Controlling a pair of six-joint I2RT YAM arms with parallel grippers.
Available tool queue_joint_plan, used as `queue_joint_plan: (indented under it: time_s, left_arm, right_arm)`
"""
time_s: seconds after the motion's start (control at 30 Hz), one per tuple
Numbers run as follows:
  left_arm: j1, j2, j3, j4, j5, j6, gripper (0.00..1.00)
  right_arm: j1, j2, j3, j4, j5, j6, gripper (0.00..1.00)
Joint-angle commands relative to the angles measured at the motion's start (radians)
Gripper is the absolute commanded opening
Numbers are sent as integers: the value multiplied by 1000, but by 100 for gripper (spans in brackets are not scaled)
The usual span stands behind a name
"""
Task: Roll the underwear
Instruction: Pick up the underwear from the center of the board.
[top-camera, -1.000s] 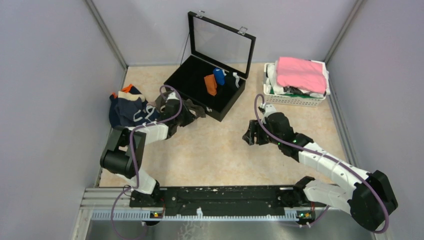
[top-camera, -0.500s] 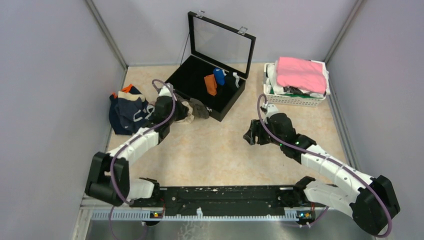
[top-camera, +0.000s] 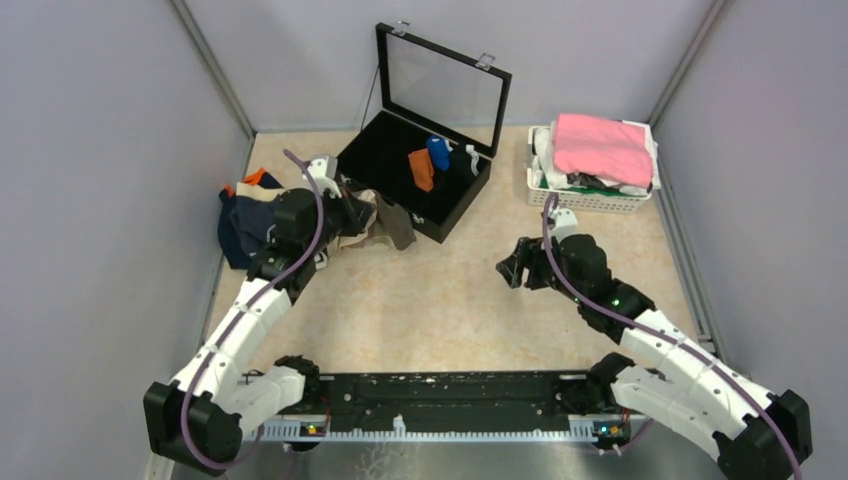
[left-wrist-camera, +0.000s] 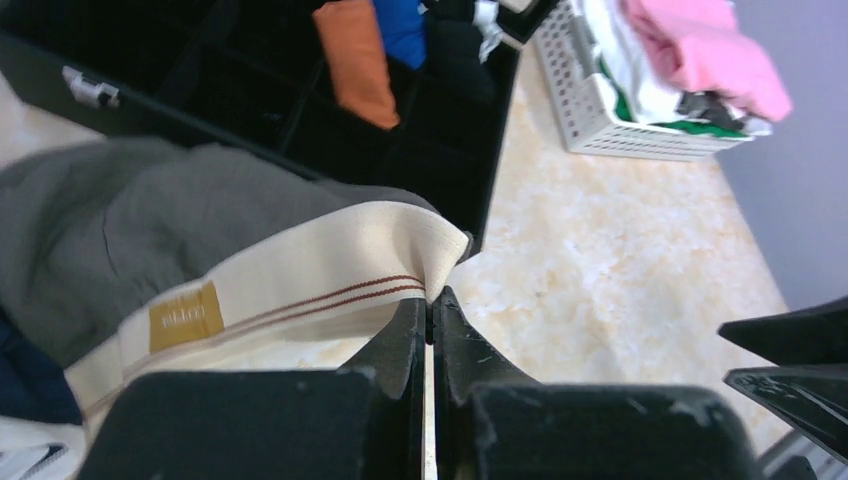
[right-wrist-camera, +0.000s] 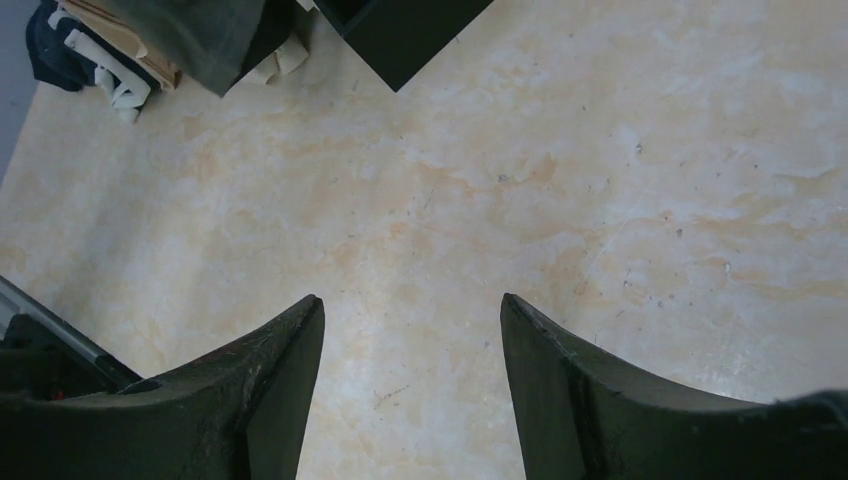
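My left arm is now stretched out further, and its left gripper (left-wrist-camera: 430, 305) sits further left than a second ago. The olive-brown brief (top-camera: 388, 222), pinched by its tan waistband, is drawn up and more spread out. My right gripper (top-camera: 514, 268) has drifted slightly right.

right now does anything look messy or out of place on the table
Nothing is damaged or spilled. The heap of briefs at far left lies jumbled and unrolled, and the left gripper pinches the olive-brown brief by its tan waistband, so it drapes crumpled beside the black case.
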Motion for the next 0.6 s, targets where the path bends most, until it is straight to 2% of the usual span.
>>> queue_joint_plan:
  time_s: [0.0, 0.13, 0.23, 0.43, 0.57]
  left_arm:
    - [0, -49, 111, -12, 132, 47, 0]
    - [0, -52, 190, -33, 186, 52, 0]
    - [0, -56, 240, -49, 166, 45, 0]
    - [3, -68, 303, -77, -2, 13, 0]
    - [9, -63, 360, -131, -204, -21, 0]
  right_arm:
    - [-6, -64, -16, 4, 49, 27, 64]
    - [-6, -94, -28, 4, 55, 42, 64]
    - [-6, -95, -30, 5, 45, 45, 64]
    - [-6, -96, -39, 42, -23, 34, 64]
    - [-5, -15, -27, 113, -140, 50, 64]
